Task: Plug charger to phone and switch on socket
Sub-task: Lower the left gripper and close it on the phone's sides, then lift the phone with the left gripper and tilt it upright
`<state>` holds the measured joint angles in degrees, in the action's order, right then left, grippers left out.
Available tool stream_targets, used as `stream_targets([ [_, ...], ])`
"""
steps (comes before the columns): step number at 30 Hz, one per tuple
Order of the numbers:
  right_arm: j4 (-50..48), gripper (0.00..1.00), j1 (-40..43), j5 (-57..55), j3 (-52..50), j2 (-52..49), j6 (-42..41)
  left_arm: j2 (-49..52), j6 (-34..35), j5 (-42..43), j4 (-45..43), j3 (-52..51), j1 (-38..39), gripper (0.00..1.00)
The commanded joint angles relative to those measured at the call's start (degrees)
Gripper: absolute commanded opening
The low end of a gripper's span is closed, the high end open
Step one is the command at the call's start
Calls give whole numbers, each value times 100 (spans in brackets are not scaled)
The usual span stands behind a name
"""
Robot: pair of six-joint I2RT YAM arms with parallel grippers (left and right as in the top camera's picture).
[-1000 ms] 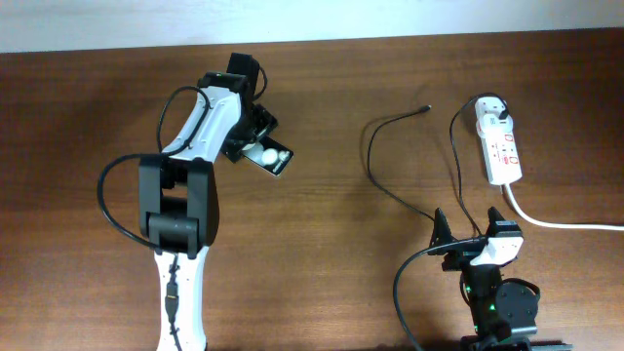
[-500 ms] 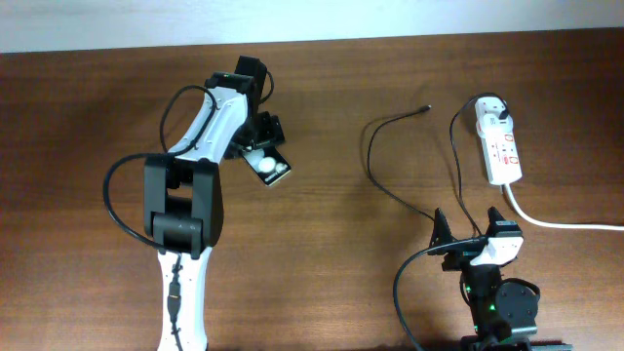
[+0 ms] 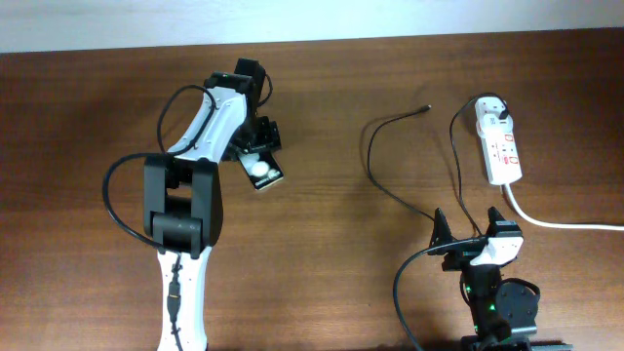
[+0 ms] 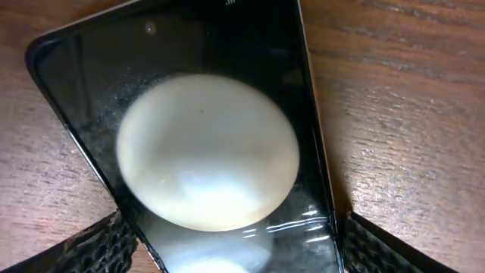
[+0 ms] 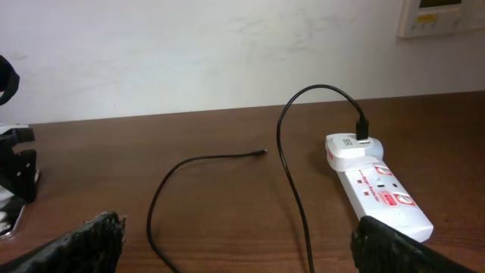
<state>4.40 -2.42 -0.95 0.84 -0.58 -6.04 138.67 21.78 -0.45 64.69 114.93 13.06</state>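
Observation:
The phone (image 3: 263, 172) lies on the table at the upper left, a black slab with white round blobs on its face. My left gripper (image 3: 254, 148) is shut on its near end. In the left wrist view the phone (image 4: 227, 45) fills the frame between my fingers (image 4: 235, 254). The charger (image 3: 373, 156) is a thin black cable looping across the table, its free plug tip (image 3: 425, 108) lying loose. The socket (image 3: 500, 146) lies at the far right. My right gripper (image 3: 468, 230) is open and empty, short of the cable. In the right wrist view, the plug tip (image 5: 261, 154) and the socket (image 5: 379, 189) lie ahead of my open fingers (image 5: 242, 246).
A thick white cord (image 3: 556, 222) runs from the socket off the right edge. A white wall (image 5: 227, 53) stands behind the table's far edge. Bare brown wood lies between the phone and the cable.
The left gripper has turned the phone clockwise, so its free end now points toward the front instead of to the right. The right arm, cable and socket have not moved.

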Motion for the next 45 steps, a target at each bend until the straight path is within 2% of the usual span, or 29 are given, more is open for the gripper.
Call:
stream_targets([
  [1, 11, 99, -20, 13, -52, 22, -17, 566, -1303, -96, 46, -238, -42, 89],
  [3, 11, 99, -20, 13, -52, 22, -17, 566, -2234, -96, 179, -238, -42, 93],
  [5, 11, 99, -20, 13, -52, 22, -17, 566, -2769, -103, 369, -238, -42, 96],
  [7, 11, 99, -20, 13, -52, 22, -17, 566, -2938, -153, 393, -238, -46, 99],
  [10, 11, 99, -20, 13, -52, 22, -17, 566, -2520, -144, 391, -238, -46, 99],
  [15, 11, 99, -20, 13, -52, 22, -17, 566, 151, -127, 461, -238, -46, 99],
  [17, 11, 99, -20, 13, -52, 22, -17, 566, 822, -127, 363, -238, -46, 99],
  [22, 11, 99, -20, 13, -52, 22, -17, 566, 815, -315, 7, -238, -46, 99],
  [25, 11, 99, -20, 13, -52, 22, -17, 566, 807, -560, -13, -238, -46, 99],
  [31, 11, 99, -20, 13, -52, 22, -17, 568, 684, -540, 15, -240, -46, 100],
  [35, 11, 99, -20, 13, -52, 22, -17, 575, 424, -538, 57, -240, -46, 93],
  [41, 11, 99, -20, 13, -52, 22, -17, 575, 424, -533, 98, -240, -46, 85],
  [44, 11, 99, -20, 13, -52, 22, -17, 575, 267, -492, 157, -240, -46, 84],
  [45, 11, 99, -20, 13, -52, 22, -17, 575, 142, -494, 168, -240, -46, 87],
])
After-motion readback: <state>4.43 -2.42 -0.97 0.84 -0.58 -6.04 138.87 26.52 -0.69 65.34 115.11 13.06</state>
